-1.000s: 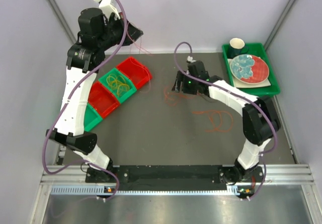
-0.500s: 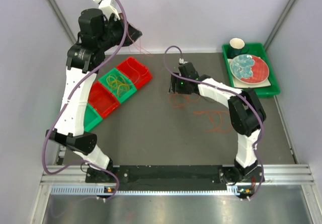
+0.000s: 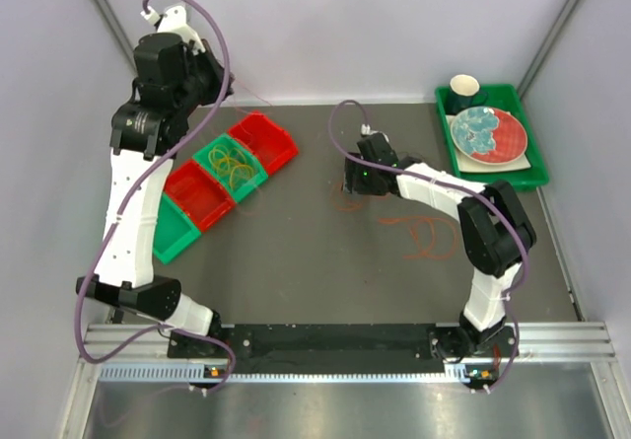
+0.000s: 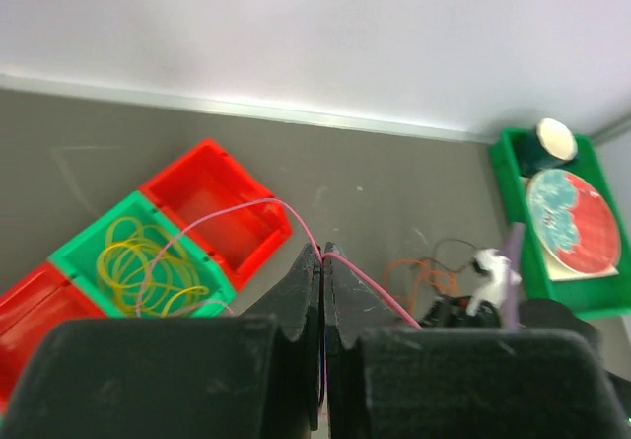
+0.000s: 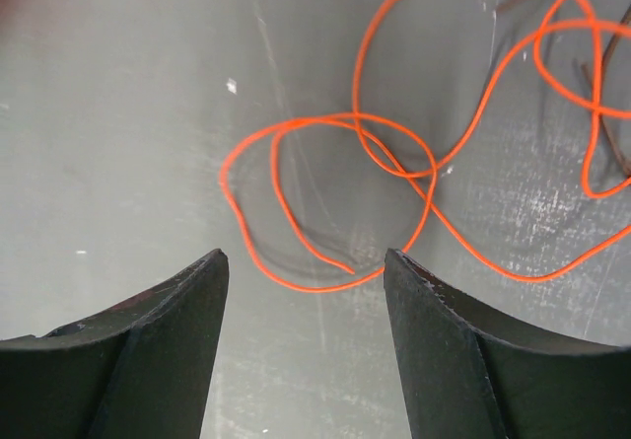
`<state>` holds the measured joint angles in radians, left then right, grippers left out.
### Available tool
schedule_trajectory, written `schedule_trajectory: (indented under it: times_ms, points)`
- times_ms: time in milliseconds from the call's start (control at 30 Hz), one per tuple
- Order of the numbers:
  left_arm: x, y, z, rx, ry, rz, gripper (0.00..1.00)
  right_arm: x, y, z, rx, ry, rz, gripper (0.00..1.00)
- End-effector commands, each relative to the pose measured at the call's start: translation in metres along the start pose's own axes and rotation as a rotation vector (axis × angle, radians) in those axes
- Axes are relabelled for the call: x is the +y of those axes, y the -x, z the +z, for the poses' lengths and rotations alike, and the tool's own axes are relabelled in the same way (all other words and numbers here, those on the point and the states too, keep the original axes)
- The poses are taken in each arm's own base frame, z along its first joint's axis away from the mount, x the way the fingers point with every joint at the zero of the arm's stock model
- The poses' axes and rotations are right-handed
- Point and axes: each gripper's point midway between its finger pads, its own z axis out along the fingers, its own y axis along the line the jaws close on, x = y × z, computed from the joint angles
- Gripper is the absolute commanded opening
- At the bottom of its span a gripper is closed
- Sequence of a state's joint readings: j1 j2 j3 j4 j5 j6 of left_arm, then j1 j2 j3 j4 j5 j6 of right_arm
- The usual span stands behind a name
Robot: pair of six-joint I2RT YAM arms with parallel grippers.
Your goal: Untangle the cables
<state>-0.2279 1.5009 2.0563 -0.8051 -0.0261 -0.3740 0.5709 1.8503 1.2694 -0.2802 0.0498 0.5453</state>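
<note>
My right gripper [image 5: 304, 256] hangs low over the table with its jaws apart and nothing between them. The orange cable [image 5: 360, 118] lies on the table straight ahead of that gap. Its nearest loop curls just beyond the fingertips, and 1 free end points back toward the opening. From there it runs away to the upper right of the wrist view, where it crosses a dark cable [image 5: 513, 5].

This arm is by far the nearer one. My left gripper [image 4: 322, 256] is raised high at the back left, pinched shut on the pink cable [image 4: 266, 201]. That strand droops 2 ways, toward the green bin [image 4: 96, 226] holding the yellow cables [image 3: 233, 166], and down toward the pile by the right arm.

I judge the next move to be a short reach forward and down onto the near loop, closing across the strand, not along it. There is bare table left of the loop for pulling it out. The red bin [image 3: 286, 143] bounds that side, and the green tray [image 3: 537, 178] sits well apart on the right.
</note>
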Motion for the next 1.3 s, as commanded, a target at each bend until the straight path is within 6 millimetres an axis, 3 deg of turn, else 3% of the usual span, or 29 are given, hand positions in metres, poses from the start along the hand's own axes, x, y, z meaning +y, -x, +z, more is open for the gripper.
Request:
schedule_trajectory:
  times_ms: [0, 200, 367, 533, 667, 800, 1133, 1267]
  points:
    - [0.025, 0.027, -0.028, -0.096, 0.114, 0.013, 0.0, 0.015, 0.033, -0.025, -0.102, 0.057, 0.028, 0.64]
    - [0.066, 0.028, -0.029, -0.111, 0.266, 0.02, 0.0, 0.018, 0.032, -0.027, -0.091, 0.072, 0.031, 0.64]
    - [0.088, 0.015, -0.002, -0.076, 0.286, 0.0, 0.0, 0.016, 0.028, -0.028, -0.086, 0.065, 0.028, 0.64]
    - [0.115, 0.006, 0.007, -0.062, 0.32, -0.031, 0.0, 0.011, 0.024, -0.027, -0.083, 0.056, 0.032, 0.64]
    - [0.143, 0.01, -0.005, -0.089, 0.369, -0.068, 0.0, 0.008, 0.021, -0.024, -0.073, 0.049, 0.034, 0.64]
    - [0.158, 0.005, -0.009, -0.093, 0.399, -0.092, 0.0, 0.009, 0.02, -0.022, -0.067, 0.056, 0.035, 0.64]
    - [0.189, -0.03, 0.015, -0.04, 0.48, -0.127, 0.0, 0.007, 0.014, -0.021, -0.055, 0.058, 0.04, 0.64]
    - [0.2, -0.018, -0.009, -0.106, 0.565, -0.123, 0.0, 0.008, 0.009, -0.017, -0.039, 0.066, 0.049, 0.64]
